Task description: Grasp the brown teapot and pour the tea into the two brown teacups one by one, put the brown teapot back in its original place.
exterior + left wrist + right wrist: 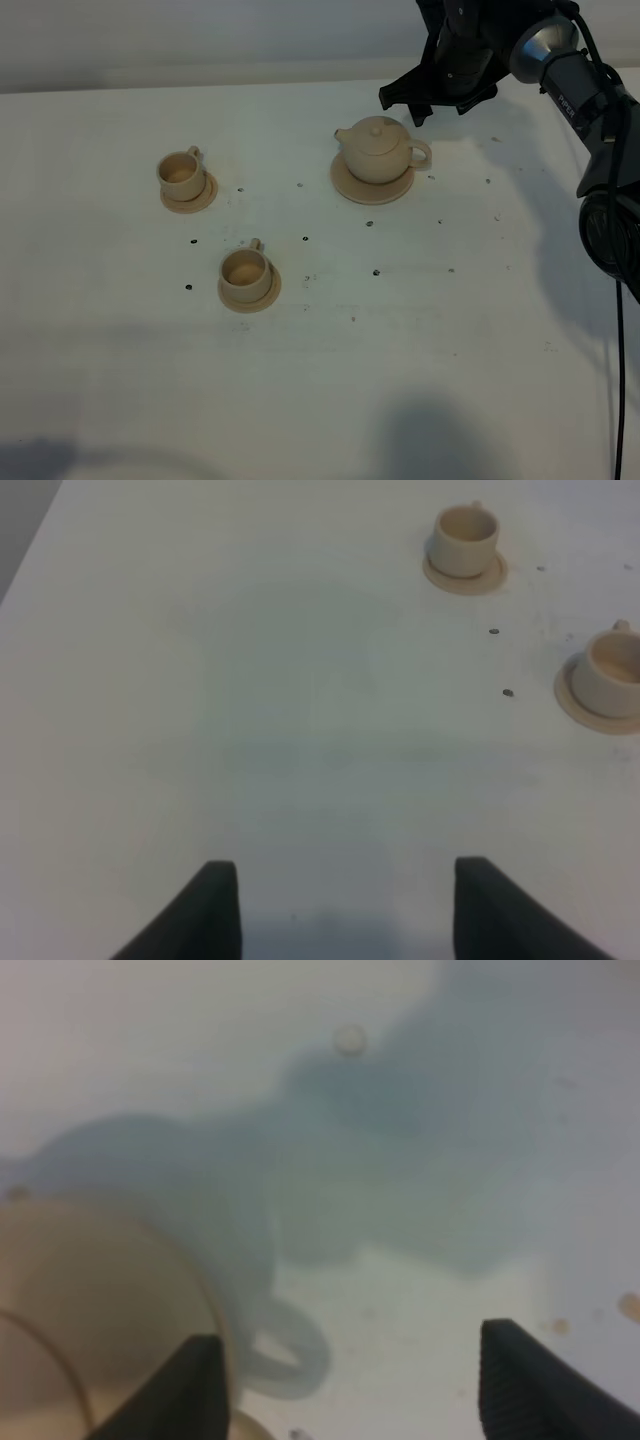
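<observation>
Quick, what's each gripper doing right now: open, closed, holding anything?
Left gripper: open, holding nothing.
Right gripper: open, holding nothing, close to the brown teapot.

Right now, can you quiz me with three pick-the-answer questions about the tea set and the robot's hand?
1. Where does the teapot sit?
A) on the wide saucer
B) inside a cup
C) in a gripper

2. How many teacups stand on the table?
A) one
B) two
C) four

3. How is the right gripper?
A) open, holding nothing
B) shut on the teapot
C) shut on a cup

Answers:
1 A: the teapot rests on the wide saucer.
2 B: the high view shows two teacups.
3 A: its jaws stand wide apart with nothing gripped between them.
</observation>
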